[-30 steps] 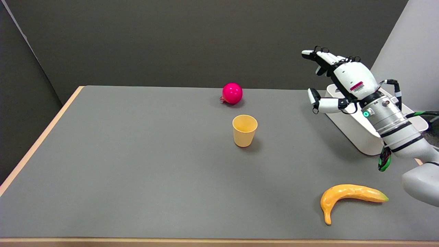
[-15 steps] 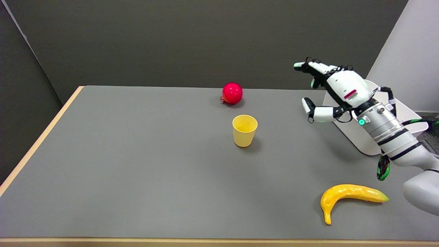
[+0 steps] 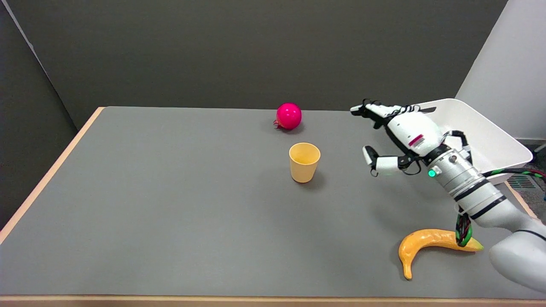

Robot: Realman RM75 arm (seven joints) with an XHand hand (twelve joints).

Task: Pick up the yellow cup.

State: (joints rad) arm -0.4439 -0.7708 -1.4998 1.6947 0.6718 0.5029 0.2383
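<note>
So the pickup hasn't really started yet, it's all approach at this point. The yellow cup [image 3: 304, 162] is sitting upright on the grey table [image 3: 170, 213], mouth up, roughly in the middle, and nothing is touching it. The robot hand [image 3: 394, 138] is hanging in the air off to the cup's right, well apart from it, with a clear strip of table showing between them. It's holding nothing: the long fingers [image 3: 371, 110] are stretched out toward the far side and the thumb is sticking out lower down, so there's a wide gap between them, which looks to me like it's being shaped for a wrap around the cup's side.

Other stuff on the table: a pink ball [image 3: 288, 115] is sitting just behind the cup toward the far edge, a banana [image 3: 431, 243] is lying near the front right under the forearm, and a white bin [image 3: 482, 136] is sitting behind the wrist at the right edge.

My read on what's left: basically everything. The hand is going to need to cross over to the cup, get the wall between thumb and fingers, close, and lift. The ball looks far enough back that it shouldn't get in the way.
</note>
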